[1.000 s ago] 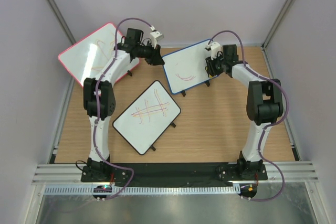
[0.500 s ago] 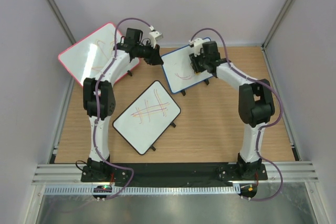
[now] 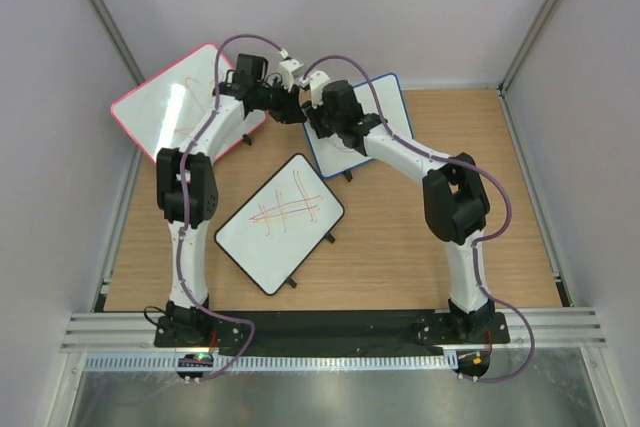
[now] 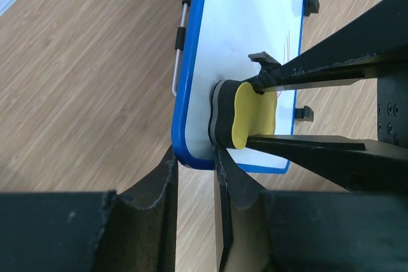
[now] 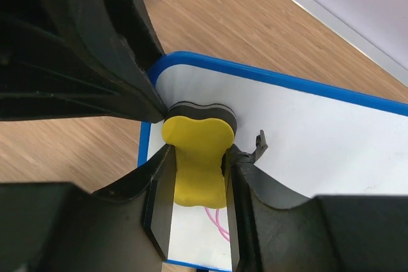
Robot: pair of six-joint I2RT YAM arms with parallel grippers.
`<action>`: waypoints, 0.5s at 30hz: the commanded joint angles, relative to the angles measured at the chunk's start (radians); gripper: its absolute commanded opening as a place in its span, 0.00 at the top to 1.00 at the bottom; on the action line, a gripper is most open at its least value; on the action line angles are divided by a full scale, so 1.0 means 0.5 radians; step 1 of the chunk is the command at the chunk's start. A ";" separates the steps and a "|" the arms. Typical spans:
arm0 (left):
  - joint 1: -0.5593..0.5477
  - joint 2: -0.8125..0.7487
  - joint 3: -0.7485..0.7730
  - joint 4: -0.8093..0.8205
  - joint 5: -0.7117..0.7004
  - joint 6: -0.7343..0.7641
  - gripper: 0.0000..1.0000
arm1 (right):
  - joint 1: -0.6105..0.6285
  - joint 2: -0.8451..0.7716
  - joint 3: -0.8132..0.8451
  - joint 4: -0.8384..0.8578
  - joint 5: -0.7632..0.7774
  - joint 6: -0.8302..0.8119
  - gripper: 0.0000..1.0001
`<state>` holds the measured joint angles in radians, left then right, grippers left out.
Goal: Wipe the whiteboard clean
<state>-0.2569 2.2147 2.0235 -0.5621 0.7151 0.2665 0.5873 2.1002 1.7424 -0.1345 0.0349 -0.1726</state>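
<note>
Whiteboard (image 3: pixel 388 99): you find it at the far middle of the table (image 3: pixel 420 227), blue-framed, with its far-left corner under both grippers.
Right gripper (image 5: pixel 194 176): its jaws clamp a yellow eraser (image 5: pixel 194 157), whose black felt is pressed flat on the white surface beside that corner.
Left gripper (image 4: pixel 194 157): its jaws are narrow, with the tips at the frame's rounded corner; you cannot tell whether they pinch it.
Marks: you see thin pink strokes (image 5: pixel 218 221) just beside the eraser, forming no letters.
Other boards: a pink-framed board (image 3: pixel 170 97) sits at the far left, and a black-framed board (image 3: pixel 280 222) with crossed lines sits nearer the bases.
</note>
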 commanded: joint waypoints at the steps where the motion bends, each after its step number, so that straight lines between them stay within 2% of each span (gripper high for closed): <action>1: -0.087 -0.064 -0.013 0.023 0.079 0.203 1.00 | -0.100 0.006 -0.088 0.247 0.234 0.118 0.99; 8: -0.087 -0.061 -0.013 0.023 0.085 0.194 1.00 | -0.291 -0.199 -0.524 0.453 0.396 0.244 0.99; 12: -0.087 -0.061 -0.010 0.023 0.082 0.194 1.00 | -0.300 -0.273 -0.772 0.548 0.476 0.256 0.99; 15: -0.087 -0.057 -0.007 0.023 0.088 0.185 1.00 | -0.270 -0.292 -0.886 0.615 0.409 0.327 0.99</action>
<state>-0.2691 2.2147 2.0232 -0.5430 0.7204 0.2691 0.4297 1.9568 1.3533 0.1280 0.2005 -0.0418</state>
